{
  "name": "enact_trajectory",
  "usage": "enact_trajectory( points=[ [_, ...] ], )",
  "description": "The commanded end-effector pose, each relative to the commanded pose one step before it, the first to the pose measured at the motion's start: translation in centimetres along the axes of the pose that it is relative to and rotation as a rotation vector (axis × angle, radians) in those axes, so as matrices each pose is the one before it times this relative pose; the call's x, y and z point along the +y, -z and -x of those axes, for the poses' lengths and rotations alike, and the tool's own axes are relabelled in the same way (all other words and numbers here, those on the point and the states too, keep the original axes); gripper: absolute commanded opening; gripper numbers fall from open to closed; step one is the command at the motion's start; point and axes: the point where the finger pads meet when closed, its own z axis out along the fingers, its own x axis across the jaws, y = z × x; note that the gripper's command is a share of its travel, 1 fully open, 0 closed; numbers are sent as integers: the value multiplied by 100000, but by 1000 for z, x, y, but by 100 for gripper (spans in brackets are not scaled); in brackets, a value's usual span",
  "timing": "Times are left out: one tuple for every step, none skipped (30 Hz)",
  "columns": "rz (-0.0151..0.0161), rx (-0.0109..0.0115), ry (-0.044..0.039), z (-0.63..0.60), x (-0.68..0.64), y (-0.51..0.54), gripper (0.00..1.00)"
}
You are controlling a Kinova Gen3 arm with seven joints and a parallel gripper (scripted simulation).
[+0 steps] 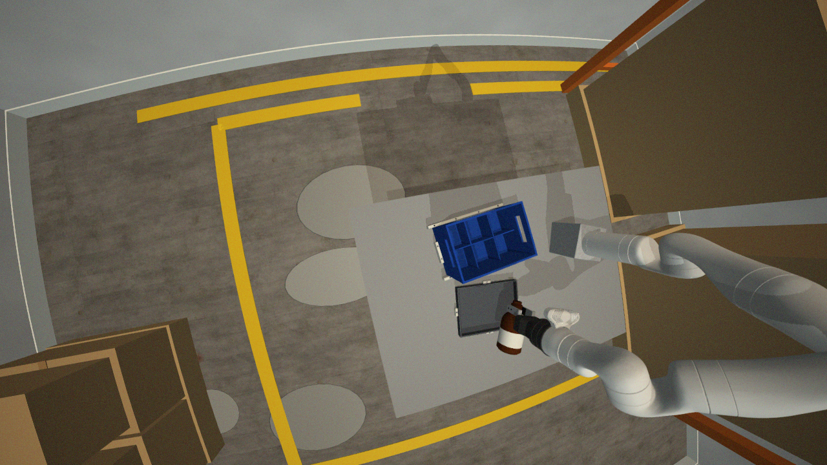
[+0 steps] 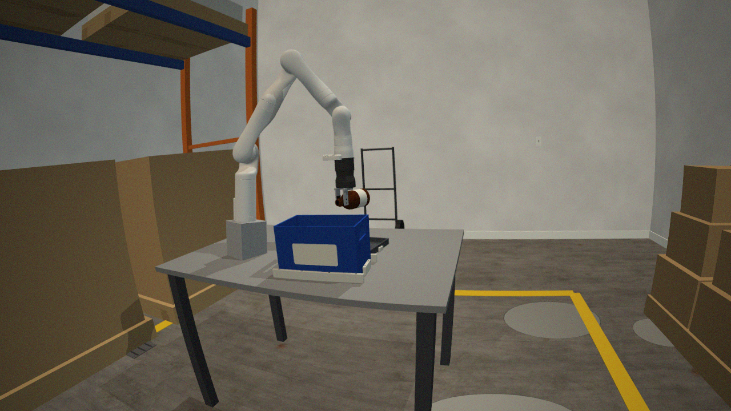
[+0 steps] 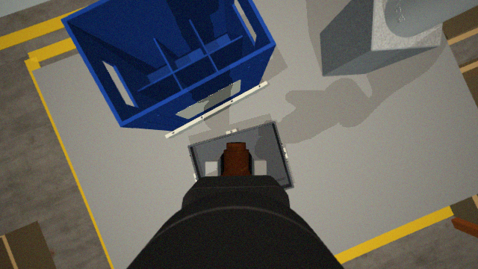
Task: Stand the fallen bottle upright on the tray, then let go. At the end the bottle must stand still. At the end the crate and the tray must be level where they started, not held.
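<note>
My gripper [image 1: 511, 316] [image 2: 345, 196] [image 3: 236, 159] is shut on the brown bottle [image 1: 509, 337] [image 2: 357, 197] [image 3: 235, 158], which has a white label. I hold the bottle on its side, high in the air. It hangs above the near right part of the dark grey tray [image 1: 477, 306] [image 2: 380, 241] [image 3: 274, 153]. The tray lies flat on the table and is empty. In the wrist view only the bottle's neck and cap show past the gripper body.
The blue crate [image 1: 484, 240] [image 2: 321, 241] [image 3: 168, 63] with inner dividers stands on the grey table [image 1: 404, 323] [image 2: 409, 275], just beyond the tray. The arm's grey base block [image 1: 565, 239] [image 2: 246, 239] [image 3: 347, 41] stands at the table's edge. Cardboard boxes and shelving ring the table.
</note>
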Motion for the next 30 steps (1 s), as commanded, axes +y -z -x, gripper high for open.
enact_trajectory(
  points=[
    [158, -110, 2438, 50, -20, 75, 0],
    [-2, 3, 1461, -1, -3, -1, 0],
    [-2, 3, 1545, 0, -2, -1, 0],
    [-1, 2, 1602, 0, -1, 0, 0],
    [0, 0, 0, 0, 0, 0, 0],
    [0, 0, 0, 0, 0, 0, 0],
    [0, 1, 1631, 0, 0, 0, 0],
    [0, -1, 1632, 0, 0, 0, 0],
    [1, -2, 1603, 1, 1, 0, 0],
    [2, -3, 1546, 1, 2, 1, 0],
    [2, -4, 1463, 1, 3, 1, 0],
    [2, -4, 1355, 1, 3, 1, 0],
    [3, -5, 1227, 1, 3, 1, 0],
    [2, -5, 1080, 1, 3, 1, 0],
    [2, -4, 921, 1, 3, 1, 0],
    [2, -4, 755, 1, 3, 1, 0],
    [2, -3, 588, 1, 2, 1, 0],
    [1, -2, 427, 1, 2, 1, 0],
    [1, -2, 279, 0, 1, 0, 0],
    [0, -1, 154, 0, 1, 0, 0],
    [0, 0, 61, 0, 0, 0, 0],
    [0, 0, 0, 0, 0, 0, 0],
    [0, 0, 0, 0, 0, 0, 0],
    [0, 0, 9, 0, 0, 0, 0],
    [0, 0, 0, 0, 0, 0, 0],
    [0, 0, 0, 0, 0, 0, 0],
    [0, 0, 0, 0, 0, 0, 0],
    [0, 0, 0, 0, 0, 0, 0],
    [0, 0, 0, 0, 0, 0, 0],
    [0, 0, 0, 0, 0, 0, 0]
  ],
)
